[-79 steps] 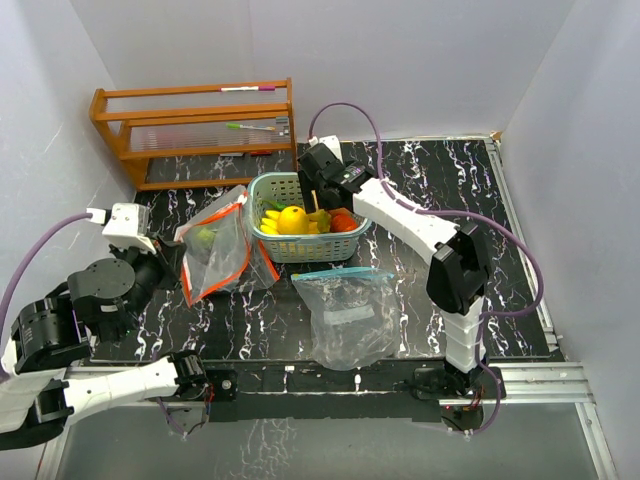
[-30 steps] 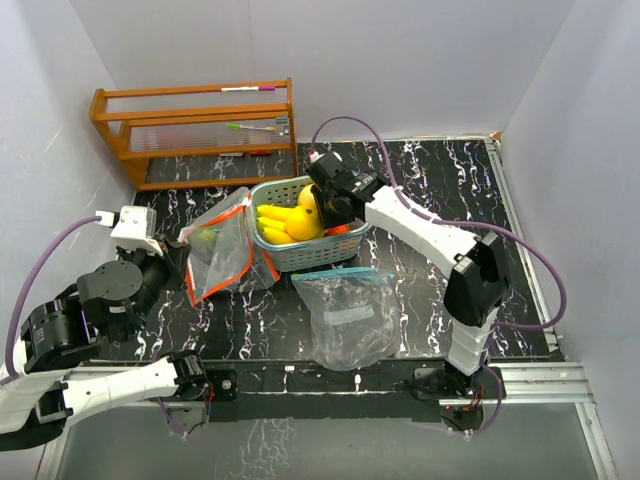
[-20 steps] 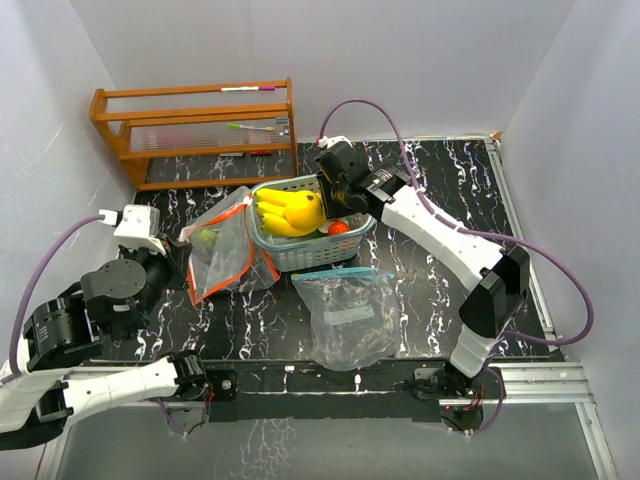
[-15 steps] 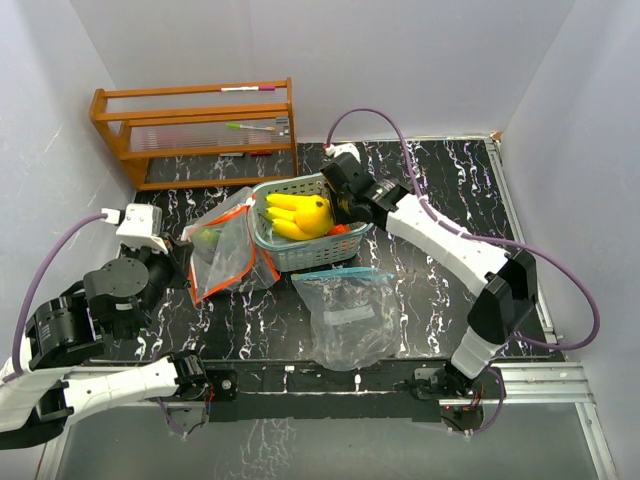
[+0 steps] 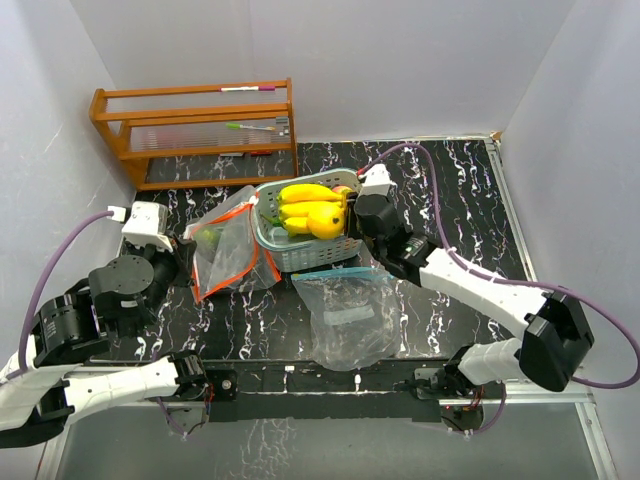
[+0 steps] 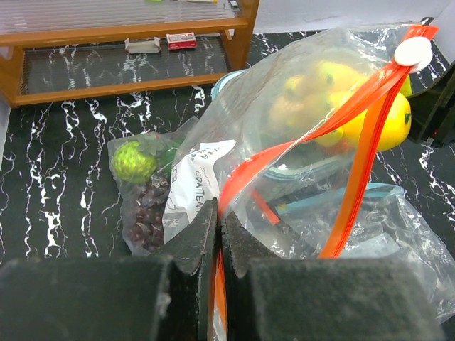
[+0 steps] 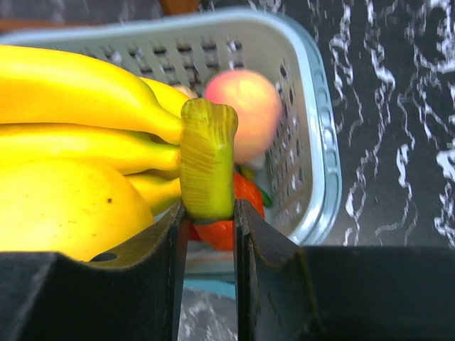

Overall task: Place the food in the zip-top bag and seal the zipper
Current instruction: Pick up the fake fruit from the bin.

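In the middle of the top view, the right gripper (image 7: pixel 207 206) is clamped on the stem of the bananas (image 5: pixel 312 205) over the basket (image 5: pixel 300 255). Left of it, the left gripper (image 6: pixel 217 213) pinches the zip-top bag (image 5: pixel 225 250) by its rim. The grapes (image 6: pixel 146 213) and bumpy green fruit (image 6: pixel 133 160) are inside it. There's a peach (image 7: pixel 245 114) in the basket and the zipper (image 6: pixel 355 142) is open, so lots left I'd say.

Bright yellow bananas (image 5: pixel 310 208) with a greenish stem, a pale teal mesh-patterned basket (image 5: pixel 308 257), a pink-orange peach (image 7: pixel 245 105), a clear bag (image 5: pixel 228 262) edged by an orange-red zipper (image 6: pixel 359 156) holding a lime-green fruit (image 6: pixel 133 160) and dark purple grapes (image 6: pixel 144 217), an orange-brown wooden rack (image 5: pixel 190 95), and a black table (image 5: pixel 450 200) veined white like marble.
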You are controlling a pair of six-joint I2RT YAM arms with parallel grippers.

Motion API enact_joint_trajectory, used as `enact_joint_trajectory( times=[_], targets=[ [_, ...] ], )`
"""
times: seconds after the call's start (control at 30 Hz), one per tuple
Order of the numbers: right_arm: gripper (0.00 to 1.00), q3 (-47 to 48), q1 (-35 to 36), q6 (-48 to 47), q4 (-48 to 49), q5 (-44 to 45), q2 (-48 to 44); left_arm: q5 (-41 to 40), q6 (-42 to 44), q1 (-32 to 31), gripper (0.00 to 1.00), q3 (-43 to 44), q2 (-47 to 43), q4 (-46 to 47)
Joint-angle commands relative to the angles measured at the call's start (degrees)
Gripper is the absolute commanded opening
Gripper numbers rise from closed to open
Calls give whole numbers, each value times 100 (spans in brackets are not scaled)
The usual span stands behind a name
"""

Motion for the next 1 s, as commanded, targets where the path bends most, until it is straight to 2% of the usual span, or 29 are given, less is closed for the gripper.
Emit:
enact_joint_trajectory(
  times=[0.0,0.23,0.37,0.53,0.63,0.73,0.87,0.97],
  targets=[
    [8,-143,146,-403,2206,398,-257,-83,119,26,0,124,56,132],
    [8,-210,228,-745,2751,745,250,-52,185,24,0,126,102,202],
    [8,-506,308,-898,3377,1056,465,-53,169,25,0,115,87,165],
    [8,-952,705,-1879,4677,1731,679,-104,159,25,0,134,62,106],
    [8,-1027,846,-2309,5190,1841,873,-115,159,25,0,126,56,97],
    [8,-910,907,-2314,5042,1706,860,-115,135,25,0,100,45,78],
    [7,-594,910,-2291,4327,1558,823,-124,115,25,0,81,14,60],
    [8,-483,905,-2318,4074,1858,922,-149,123,25,0,57,-17,77]
  ],
)
